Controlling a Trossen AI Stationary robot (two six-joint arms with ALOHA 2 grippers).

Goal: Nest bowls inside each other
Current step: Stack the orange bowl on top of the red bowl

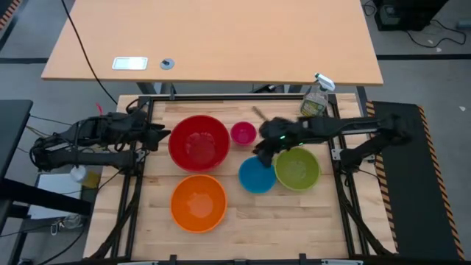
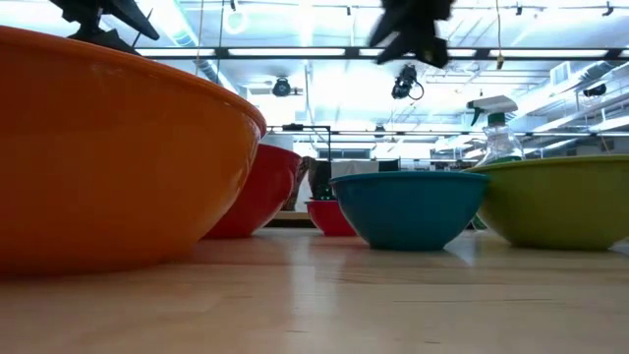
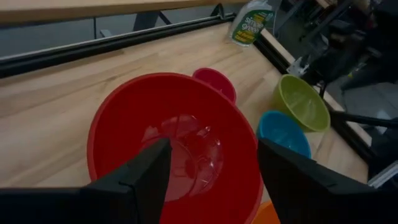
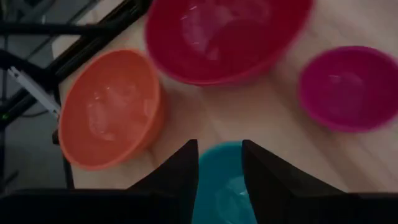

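Observation:
Five bowls stand apart on their bases on the wooden table [image 1: 294,213]: red [image 1: 199,142], pink [image 1: 243,133], blue [image 1: 257,175], green [image 1: 297,168] and orange [image 1: 198,202]. My left gripper [image 1: 162,137] hovers at the red bowl's left rim. It is open, and the red bowl [image 3: 174,137] shows between its fingers. My right gripper [image 1: 262,149] hangs above the table between the pink and blue bowls. Its fingers stand apart with nothing between them, and the blue bowl [image 4: 221,180] lies below them. In the low view both grippers are high above the bowls.
A clear spray bottle [image 1: 316,97] stands at the table's far right corner. Black frame rails [image 1: 132,191] run along the table's sides. A second desk [image 1: 213,37] lies beyond the far edge. Bare wood shows at the near right [image 1: 294,221].

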